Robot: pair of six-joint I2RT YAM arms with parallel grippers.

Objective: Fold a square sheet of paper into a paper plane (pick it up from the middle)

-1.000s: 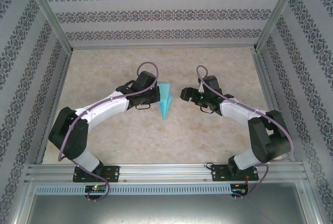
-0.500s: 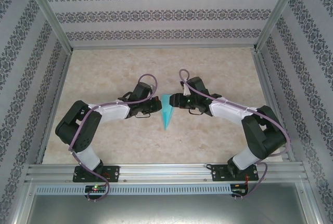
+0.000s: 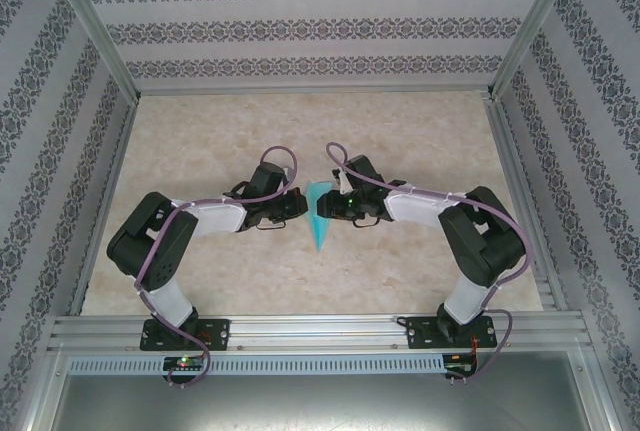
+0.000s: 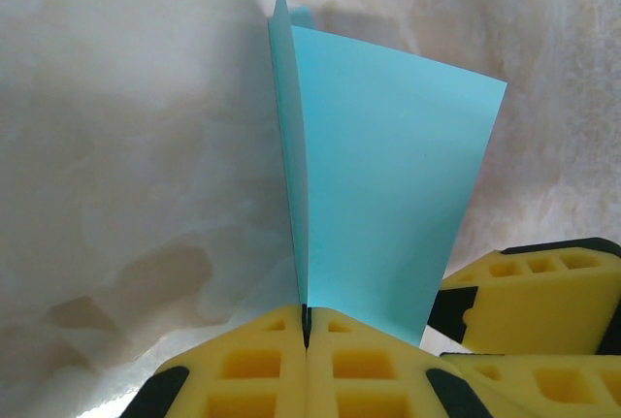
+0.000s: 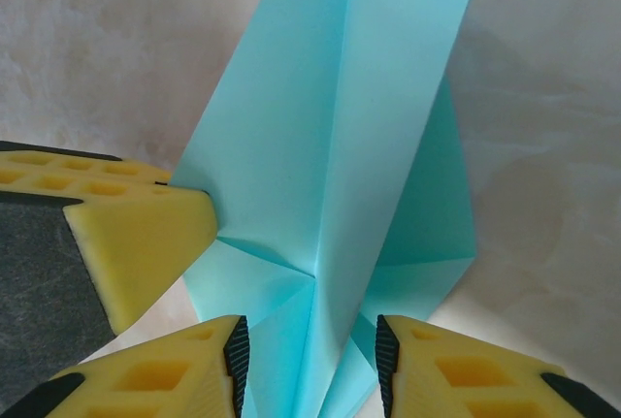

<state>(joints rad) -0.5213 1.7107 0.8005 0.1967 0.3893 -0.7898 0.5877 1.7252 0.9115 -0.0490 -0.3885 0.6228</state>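
The teal sheet of paper is folded into a slim pointed paper plane (image 3: 320, 215) and stands on edge at mid-table, tip toward the near side. My left gripper (image 3: 301, 207) is shut on its folded edge from the left; in the left wrist view the yellow pads (image 4: 307, 316) meet on the paper plane (image 4: 388, 195). My right gripper (image 3: 336, 207) is at the plane's right side. Its jaws (image 5: 309, 355) stand apart on either side of the centre crease of the paper plane (image 5: 330, 146), with gaps showing. A left finger (image 5: 136, 234) touches the wing.
The marbled beige tabletop (image 3: 320, 131) is bounded by patterned walls and aluminium posts (image 3: 505, 41). A metal rail (image 3: 320, 329) runs along the near edge, where both arm bases are bolted. Purple cables loop over both wrists.
My right gripper has moved left onto the paper plane and its jaws have narrowed around it. My left arm has drawn the plane slightly toward the near side, still gripping it.
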